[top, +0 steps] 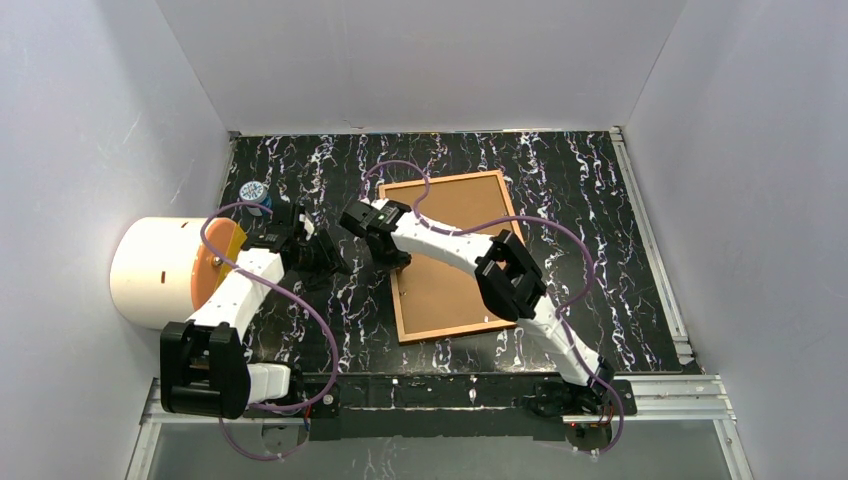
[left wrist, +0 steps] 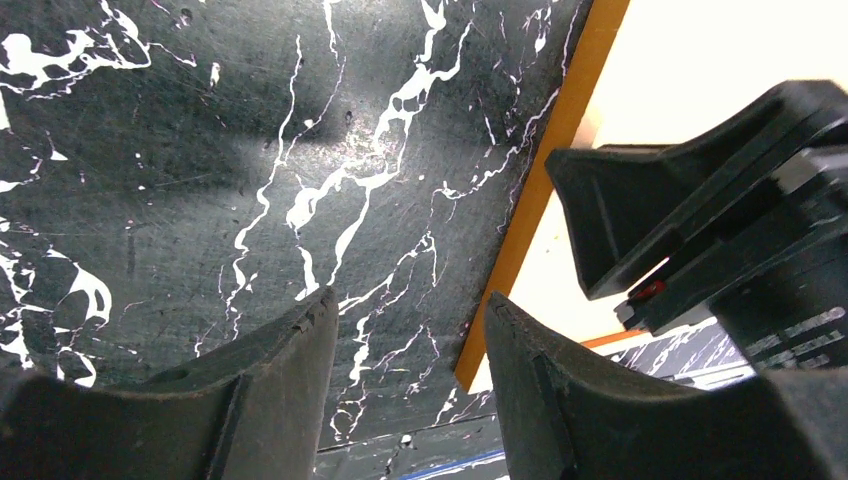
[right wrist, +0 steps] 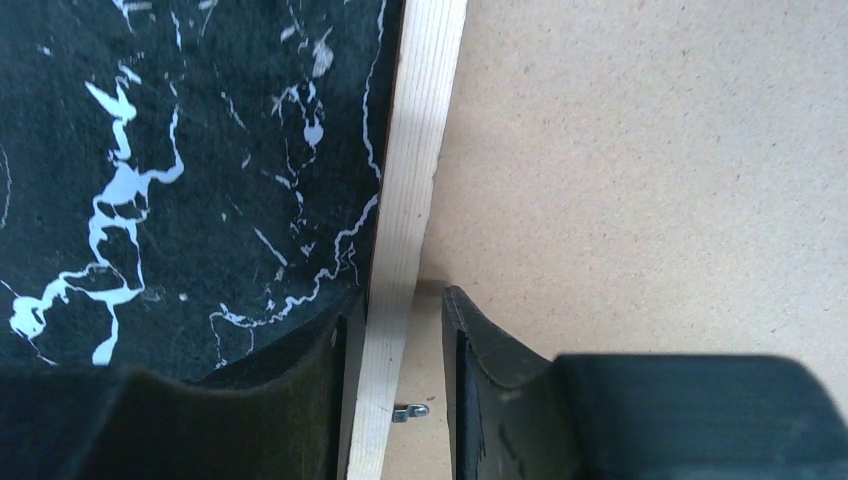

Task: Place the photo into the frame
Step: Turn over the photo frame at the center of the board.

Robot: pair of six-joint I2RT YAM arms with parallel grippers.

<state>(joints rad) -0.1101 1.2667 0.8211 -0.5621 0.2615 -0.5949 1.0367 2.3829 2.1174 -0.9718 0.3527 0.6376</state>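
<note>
The frame (top: 441,180) lies face down on the black marbled table, with a plain brown backing board (top: 450,270) resting inside it. My right gripper (top: 390,260) is at the frame's left rail. In the right wrist view its open jaws (right wrist: 395,300) straddle the pale wooden rail (right wrist: 415,150). The left finger lies against the rail and a gap remains on the board side, by a small metal tab (right wrist: 412,411). My left gripper (top: 336,262) hovers open just left of the frame, with only table between its fingers (left wrist: 410,305) and the orange frame edge (left wrist: 545,170) beside it. The photo is out of view.
A white cylinder with an orange face (top: 165,270) lies at the table's left edge. A small blue-and-white item (top: 255,192) sits behind it. Grey walls close in the back and sides. Purple cables loop over both arms.
</note>
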